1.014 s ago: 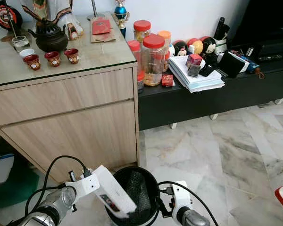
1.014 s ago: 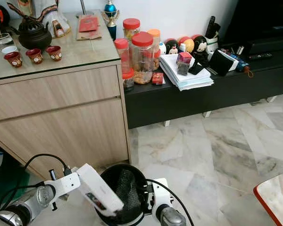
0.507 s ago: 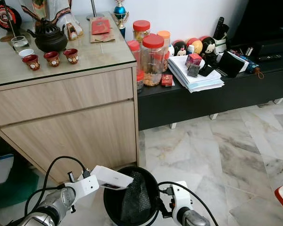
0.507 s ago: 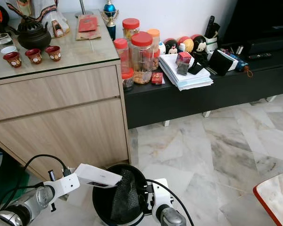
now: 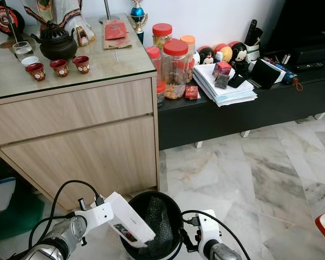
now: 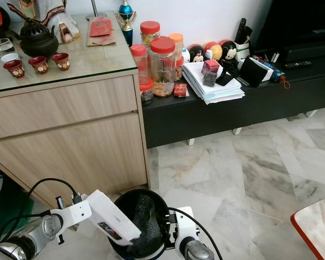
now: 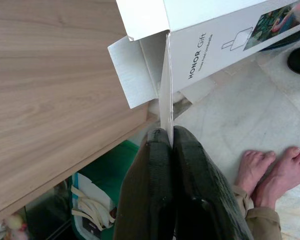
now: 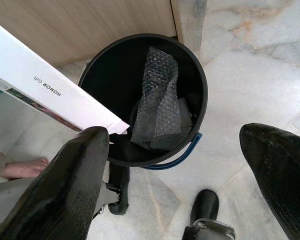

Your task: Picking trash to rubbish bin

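Note:
A long white carton [image 5: 131,219] printed "HONOR Gift" slants down with its lower end over the near rim of the black rubbish bin [image 5: 152,193]. My left gripper [image 7: 170,131] is shut on the carton's open end flap [image 7: 165,90]. A sheet of bubble wrap [image 8: 157,95] lies inside the bin. My right gripper [image 8: 173,131] is open just above the bin's right side, its two fingers [image 8: 65,185] spread wide with nothing between them. The carton's low end [image 8: 55,97] passes beside the right gripper's finger.
The bin stands at the corner of a wooden cabinet [image 5: 81,135] with a teapot and cups on top. A low black bench [image 5: 244,111] holds jars and papers. A person's bare feet [image 7: 270,165] are on the marble floor [image 5: 249,173]. A green container [image 5: 13,211] sits left.
The carton was tilted into the bin a second ago, swung up to level half a second ago, and now slants down over the bin again. The right gripper has stayed put.

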Robot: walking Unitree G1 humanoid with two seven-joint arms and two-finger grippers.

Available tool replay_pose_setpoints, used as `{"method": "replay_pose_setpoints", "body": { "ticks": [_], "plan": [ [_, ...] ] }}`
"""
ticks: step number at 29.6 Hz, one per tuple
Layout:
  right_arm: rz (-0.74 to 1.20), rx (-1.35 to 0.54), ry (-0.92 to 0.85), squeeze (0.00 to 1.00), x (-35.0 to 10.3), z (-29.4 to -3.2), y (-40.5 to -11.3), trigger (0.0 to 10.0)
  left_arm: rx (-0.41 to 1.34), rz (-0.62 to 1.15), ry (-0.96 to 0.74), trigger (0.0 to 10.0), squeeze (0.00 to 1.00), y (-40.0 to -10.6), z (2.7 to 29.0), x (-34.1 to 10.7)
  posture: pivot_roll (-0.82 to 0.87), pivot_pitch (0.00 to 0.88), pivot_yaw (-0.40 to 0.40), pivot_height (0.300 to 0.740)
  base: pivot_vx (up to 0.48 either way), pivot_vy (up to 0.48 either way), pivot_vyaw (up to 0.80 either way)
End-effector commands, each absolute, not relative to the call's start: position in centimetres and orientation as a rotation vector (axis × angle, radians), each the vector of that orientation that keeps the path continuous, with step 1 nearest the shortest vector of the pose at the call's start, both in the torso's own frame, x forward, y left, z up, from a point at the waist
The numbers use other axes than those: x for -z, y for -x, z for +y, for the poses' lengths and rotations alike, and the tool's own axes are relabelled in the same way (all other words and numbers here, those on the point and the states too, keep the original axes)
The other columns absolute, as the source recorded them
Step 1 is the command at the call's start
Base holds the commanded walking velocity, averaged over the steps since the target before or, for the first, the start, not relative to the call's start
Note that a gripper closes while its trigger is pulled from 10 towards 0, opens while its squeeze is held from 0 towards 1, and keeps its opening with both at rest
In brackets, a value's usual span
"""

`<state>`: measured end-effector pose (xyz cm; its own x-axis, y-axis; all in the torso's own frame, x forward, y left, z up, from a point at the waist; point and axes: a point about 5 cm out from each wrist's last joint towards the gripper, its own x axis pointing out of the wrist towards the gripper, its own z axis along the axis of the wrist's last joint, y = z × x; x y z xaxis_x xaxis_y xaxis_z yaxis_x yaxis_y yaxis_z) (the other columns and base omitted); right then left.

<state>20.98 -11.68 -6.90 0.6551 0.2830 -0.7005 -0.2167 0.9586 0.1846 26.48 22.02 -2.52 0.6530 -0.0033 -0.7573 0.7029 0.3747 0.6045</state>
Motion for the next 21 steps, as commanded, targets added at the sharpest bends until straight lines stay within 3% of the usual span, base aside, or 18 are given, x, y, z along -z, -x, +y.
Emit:
{"method": "replay_pose_setpoints", "body": {
  "ticks": [1,11,12,21],
  "plan": [
    [0.821,-0.276,-0.093,0.00,7.09,-11.67,-20.68,10.0,0.511,0.762,-1.127,10.0,0.00,-26.56,22.21,2.46,-0.07,0.082,0.021,0.740,0.000,0.000,0.00],
    [0.818,-0.278,-0.096,0.00,7.04,-11.56,-20.74,10.0,0.511,0.754,-1.120,10.0,0.00,-26.75,22.07,2.33,-0.07,0.083,0.021,0.740,0.000,0.000,0.00],
    [0.818,-0.277,-0.096,0.00,7.03,-11.57,-20.76,10.0,0.513,0.757,-1.113,10.0,1.00,-26.74,22.05,2.34,-0.07,0.083,0.021,0.740,0.000,0.000,0.00],
    [0.821,-0.277,-0.095,0.00,7.10,-11.62,-20.65,10.0,0.510,0.766,-1.113,10.0,1.00,-26.62,22.16,2.43,-0.07,0.084,0.019,0.740,0.000,0.000,0.00]
  ]
}}
